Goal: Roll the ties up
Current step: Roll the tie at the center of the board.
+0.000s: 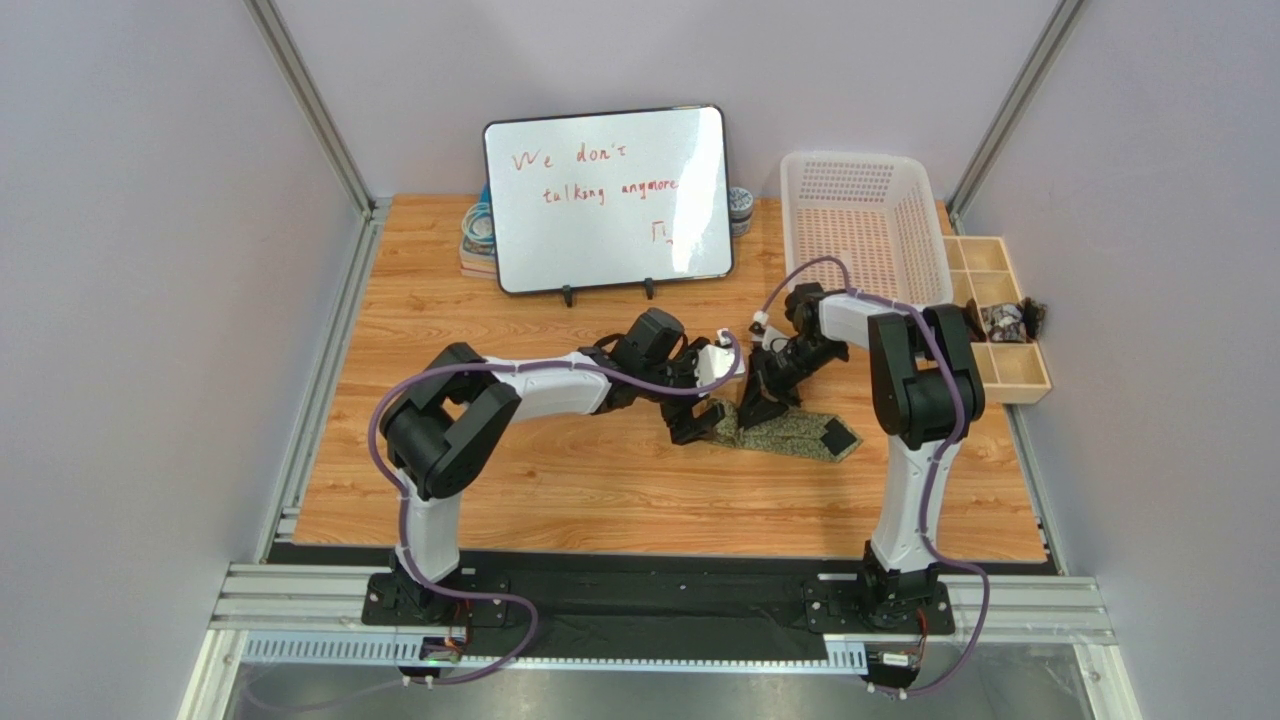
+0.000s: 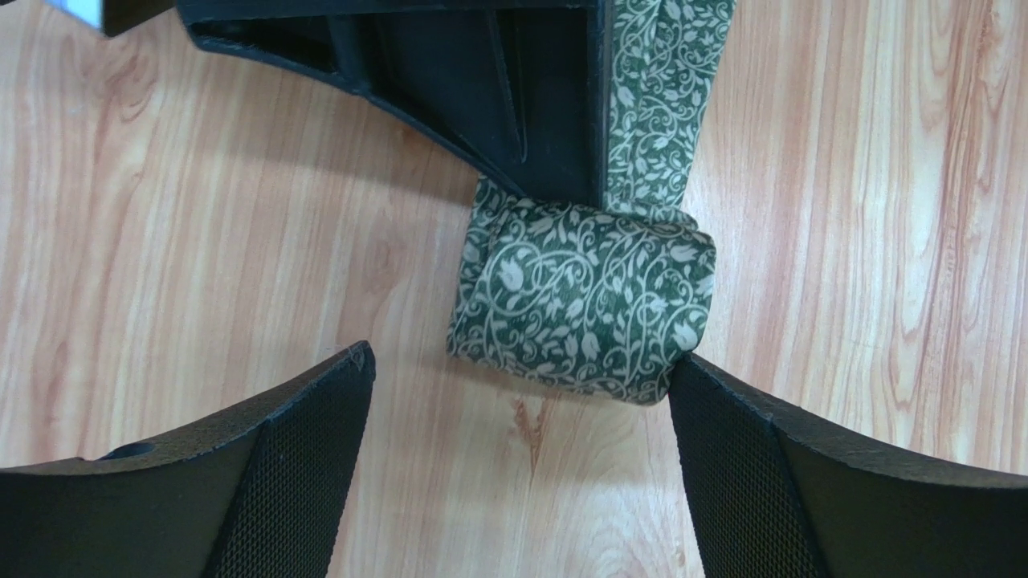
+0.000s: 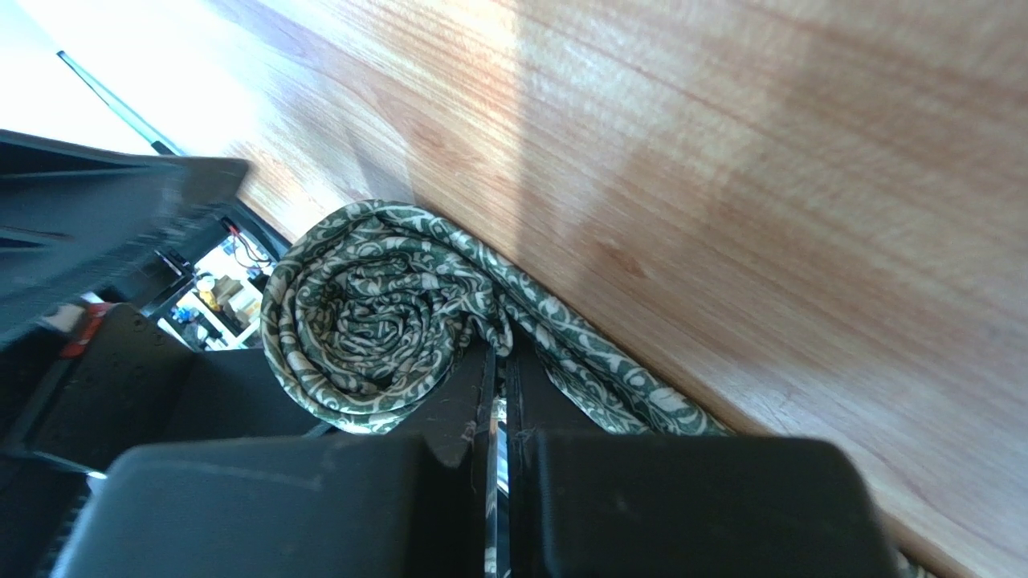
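A green tie with a cream vine pattern (image 1: pixel 789 435) lies on the wooden table, one end wound into a roll (image 2: pixel 579 301). My left gripper (image 2: pixel 519 361) is open and low over the table. It straddles the roll, and its right fingertip (image 2: pixel 724 434) is at the roll's lower right corner. My right gripper (image 3: pixel 501 385) is shut on the tie right beside the roll (image 3: pixel 362 313), pinching the fabric where the flat strip (image 3: pixel 603 373) leaves it. In the left wrist view the right gripper (image 2: pixel 483 84) stands just behind the roll. In the top view both grippers meet mid-table (image 1: pixel 729 405).
A whiteboard (image 1: pixel 609 195) stands at the back with tape rolls (image 1: pixel 478 228) behind its left edge. A white basket (image 1: pixel 860 218) sits at the back right. A wooden compartment tray (image 1: pixel 999 315) lies along the right edge.
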Controlling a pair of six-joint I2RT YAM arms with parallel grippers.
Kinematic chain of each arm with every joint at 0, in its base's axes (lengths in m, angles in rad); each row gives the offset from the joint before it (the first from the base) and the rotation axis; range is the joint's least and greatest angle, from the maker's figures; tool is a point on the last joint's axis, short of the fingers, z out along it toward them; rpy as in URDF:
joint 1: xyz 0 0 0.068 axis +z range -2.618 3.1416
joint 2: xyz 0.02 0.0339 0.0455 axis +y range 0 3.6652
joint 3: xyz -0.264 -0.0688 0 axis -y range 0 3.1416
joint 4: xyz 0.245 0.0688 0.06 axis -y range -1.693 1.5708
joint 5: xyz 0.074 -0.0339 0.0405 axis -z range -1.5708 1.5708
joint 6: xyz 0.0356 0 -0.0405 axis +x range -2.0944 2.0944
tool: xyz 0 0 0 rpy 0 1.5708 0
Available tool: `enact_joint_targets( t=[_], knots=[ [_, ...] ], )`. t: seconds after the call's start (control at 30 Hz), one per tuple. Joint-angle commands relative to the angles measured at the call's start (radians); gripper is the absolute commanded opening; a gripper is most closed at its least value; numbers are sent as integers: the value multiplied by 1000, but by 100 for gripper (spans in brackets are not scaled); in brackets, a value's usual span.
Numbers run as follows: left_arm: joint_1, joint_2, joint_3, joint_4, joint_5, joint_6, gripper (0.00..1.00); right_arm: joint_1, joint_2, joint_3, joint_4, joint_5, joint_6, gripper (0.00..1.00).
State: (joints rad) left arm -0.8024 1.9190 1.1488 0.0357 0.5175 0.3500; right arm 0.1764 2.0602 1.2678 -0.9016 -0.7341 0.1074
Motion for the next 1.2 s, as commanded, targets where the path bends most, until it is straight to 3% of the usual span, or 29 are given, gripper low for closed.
enact_joint_targets(
  t=[0.0, 0.2, 0.4, 0.5, 0.67, 0.8, 1.17],
  knots=[
    [-21, 15, 14, 59, 47, 9, 91, 37, 61, 25, 107, 144, -28, 0],
    [-29, 14, -37, 59, 16, 76, 83, 89, 81, 57, 113, 113, -37, 0],
    [-34, 29, -50, -23, -56, 106, 57, 132, 69, 76, 118, 107, -43, 1],
    [-41, 31, -66, -71, -102, 122, 42, 126, 45, 113, 35, 96, -64, 11],
    [-52, 18, -75, -112, -132, 126, 40, 80, -52, 125, -54, 24, -75, 31],
    [-57, 26, -57, -138, -137, 118, 39, 72, -103, 102, -71, -68, -58, 41],
    [-57, 40, -26, -175, -139, 90, 40, 115, -71, 68, 10, -107, -5, 42]
  ],
)
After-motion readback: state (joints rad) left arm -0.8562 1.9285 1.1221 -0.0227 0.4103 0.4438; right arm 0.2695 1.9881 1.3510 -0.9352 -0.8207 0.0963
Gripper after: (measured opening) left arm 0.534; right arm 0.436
